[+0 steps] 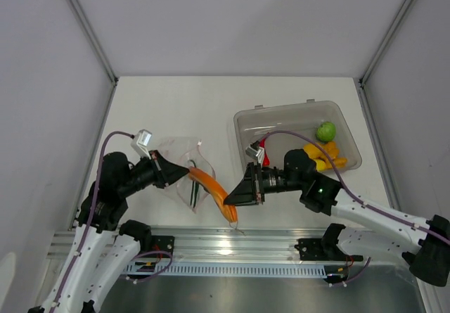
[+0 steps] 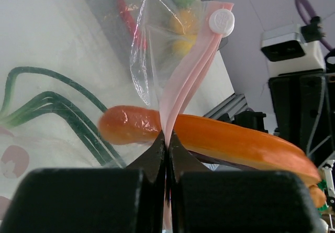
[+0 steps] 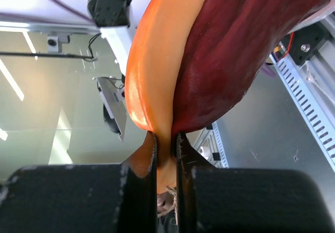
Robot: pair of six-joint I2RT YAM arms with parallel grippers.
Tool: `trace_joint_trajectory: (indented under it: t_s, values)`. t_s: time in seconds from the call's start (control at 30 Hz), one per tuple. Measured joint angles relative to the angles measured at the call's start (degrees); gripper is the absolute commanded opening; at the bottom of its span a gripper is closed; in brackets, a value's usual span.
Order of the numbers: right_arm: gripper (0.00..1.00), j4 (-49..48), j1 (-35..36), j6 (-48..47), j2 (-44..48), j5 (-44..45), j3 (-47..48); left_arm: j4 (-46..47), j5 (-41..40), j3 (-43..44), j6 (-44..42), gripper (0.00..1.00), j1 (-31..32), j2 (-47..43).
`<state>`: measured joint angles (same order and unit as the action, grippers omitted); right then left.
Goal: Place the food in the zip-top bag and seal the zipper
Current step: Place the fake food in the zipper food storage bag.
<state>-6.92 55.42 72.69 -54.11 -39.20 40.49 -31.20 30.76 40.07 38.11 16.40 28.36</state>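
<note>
The clear zip-top bag point(image 1: 181, 160) lies left of centre. My left gripper point(image 1: 176, 171) is shut on its pink zipper point(image 2: 183, 86), and a white slider point(image 2: 221, 22) sits at the strip's far end. A long orange and purple piece of food point(image 1: 211, 185) reaches into the bag's mouth, its rounded tip point(image 2: 125, 124) behind the plastic. My right gripper point(image 1: 235, 199) is shut on that piece's near end point(image 3: 152, 76). A green scallion point(image 2: 52, 107) shows through the bag.
A grey translucent bin point(image 1: 348, 126) stands at the right with a green round fruit point(image 1: 325, 131), yellow-orange fruit point(image 1: 323, 155) and a red chili point(image 1: 261, 146) in it. The metal rail point(image 1: 232, 246) runs along the near edge. White walls enclose the table.
</note>
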Motion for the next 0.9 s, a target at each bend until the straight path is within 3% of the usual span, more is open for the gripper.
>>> trace_joint_trajectory:
  t_s: [0.17, 0.23, 0.27, 0.3, 0.43, 0.5, 0.63, 0.9]
  values:
    - [0.00, -7.50, -0.04, 2.84, -8.17, -0.04, 0.13, -0.31, 0.59, 0.00, 0.98, 0.01, -0.02, -1.79]
    - [0.10, -11.02, -0.02, 4.94, -11.98, 0.20, 0.42, -0.63, 0.76, 0.00, 1.07, 0.01, -0.02, -2.60]
    - [0.18, -12.35, -0.02, 5.64, -13.75, 0.31, 0.66, -0.85, 0.87, 0.00, 1.14, 0.01, -0.02, -3.02]
    - [0.51, -13.18, -0.04, 6.25, -15.08, 0.48, 1.03, -1.07, 0.96, 0.00, 1.18, 0.01, -0.02, -3.37]
    - [0.95, -14.08, -0.04, 7.32, -20.41, 0.92, 4.98, -1.42, 0.96, 0.00, 1.53, 0.01, -0.02, -4.28]
    - [0.99, -13.97, -0.04, 6.36, -21.31, 1.27, 7.15, -1.66, 1.05, 0.00, 1.53, 0.01, -0.02, -4.44]
    - [1.00, -10.97, -0.15, 3.21, -20.90, 2.56, 10.86, -2.36, 1.18, 0.00, 1.53, 0.00, -0.02, -4.52]
    - [0.94, 7.17, 0.00, -8.59, -15.89, 9.03, 16.00, -2.60, 1.44, -0.02, 1.53, 0.01, 0.00, -4.52]
